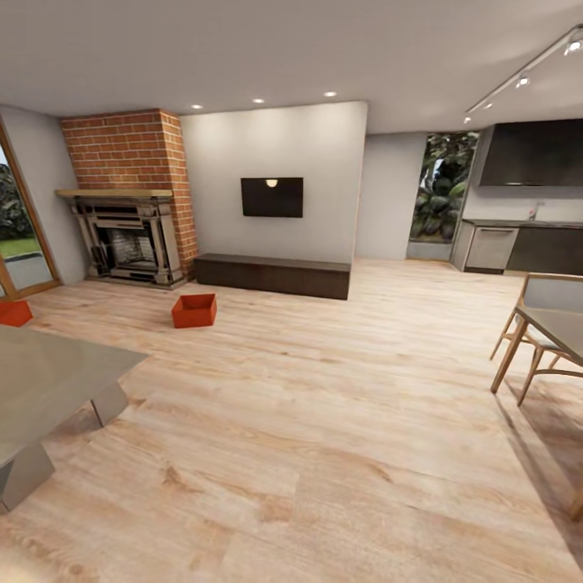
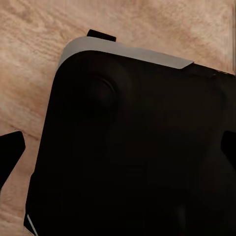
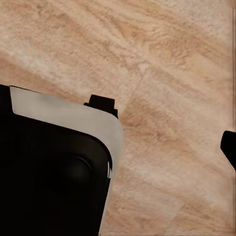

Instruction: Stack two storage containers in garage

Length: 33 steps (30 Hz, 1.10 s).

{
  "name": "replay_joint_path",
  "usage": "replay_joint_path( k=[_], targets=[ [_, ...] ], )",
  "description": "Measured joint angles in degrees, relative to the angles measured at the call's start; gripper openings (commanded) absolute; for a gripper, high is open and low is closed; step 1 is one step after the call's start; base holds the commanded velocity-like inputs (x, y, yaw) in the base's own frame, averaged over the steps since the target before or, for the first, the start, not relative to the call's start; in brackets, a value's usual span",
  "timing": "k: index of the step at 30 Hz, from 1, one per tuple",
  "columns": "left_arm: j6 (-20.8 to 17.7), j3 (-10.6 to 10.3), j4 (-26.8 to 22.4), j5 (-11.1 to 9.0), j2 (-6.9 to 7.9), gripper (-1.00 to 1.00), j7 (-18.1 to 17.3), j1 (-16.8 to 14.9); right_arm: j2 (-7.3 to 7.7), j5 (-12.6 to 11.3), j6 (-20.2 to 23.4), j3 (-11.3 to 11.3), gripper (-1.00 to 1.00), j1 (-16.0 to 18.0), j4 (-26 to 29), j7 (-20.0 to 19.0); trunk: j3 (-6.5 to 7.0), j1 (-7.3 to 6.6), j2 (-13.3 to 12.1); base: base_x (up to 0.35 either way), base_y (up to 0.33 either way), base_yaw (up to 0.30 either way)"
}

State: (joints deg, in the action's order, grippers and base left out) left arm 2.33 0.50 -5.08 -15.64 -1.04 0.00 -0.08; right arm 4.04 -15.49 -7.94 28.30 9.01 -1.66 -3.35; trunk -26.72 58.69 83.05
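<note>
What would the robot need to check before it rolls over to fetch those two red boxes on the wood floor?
1. Nearer storage container in sight, on the wood floor before the fireplace: ok.
2. Second storage container in sight by the glass door, cut by the picture's edge: ok.
3. Bare floor between robot and nearer container: ok.
4. Coffee table close on the left, needs room when passing: not ok.
5. Both grippers open and empty: ok.
</note>
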Motion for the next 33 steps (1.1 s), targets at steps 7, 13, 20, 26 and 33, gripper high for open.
replay_joint_path(
  k=[7, 13, 20, 26, 33],
  targets=[
    [-0.04, 0.00, 0.00, 0.00, 0.00, 1.00, 0.00, 0.00, -0.10, 0.07, 0.06, 0.12, 1.00, 0.01, -0.01, 0.47, 0.00, 0.00, 0.00, 0.324, 0.000, 0.000],
    [-0.01, 0.00, 0.00, 0.00, 0.00, 1.00, 0.00, 0.00, -0.10, 0.12, 0.04, 0.14, 1.00, 0.01, 0.02, 0.49, 0.00, 0.00, 0.00, 0.324, 0.000, 0.000],
    [-0.04, 0.00, 0.00, 0.00, 0.03, 1.00, 0.00, 0.00, -0.10, 0.17, 0.34, 0.17, 1.00, 0.00, 0.05, 0.49, 0.00, 0.00, 0.00, 0.324, 0.000, 0.000],
    [0.00, 0.00, 0.00, 0.00, 0.01, 1.00, 0.00, 0.00, -0.15, 0.21, 0.32, 0.22, 1.00, 0.01, 0.07, 0.49, 0.00, 0.00, 0.00, 0.324, 0.000, 0.000],
    [0.00, 0.00, 0.00, 0.00, 0.00, 1.00, 0.00, 0.00, -0.09, 0.26, 0.29, 0.22, 1.00, -0.01, 0.07, 0.49, 0.00, 0.00, 0.00, 0.324, 0.000, 0.000]
  ],
)
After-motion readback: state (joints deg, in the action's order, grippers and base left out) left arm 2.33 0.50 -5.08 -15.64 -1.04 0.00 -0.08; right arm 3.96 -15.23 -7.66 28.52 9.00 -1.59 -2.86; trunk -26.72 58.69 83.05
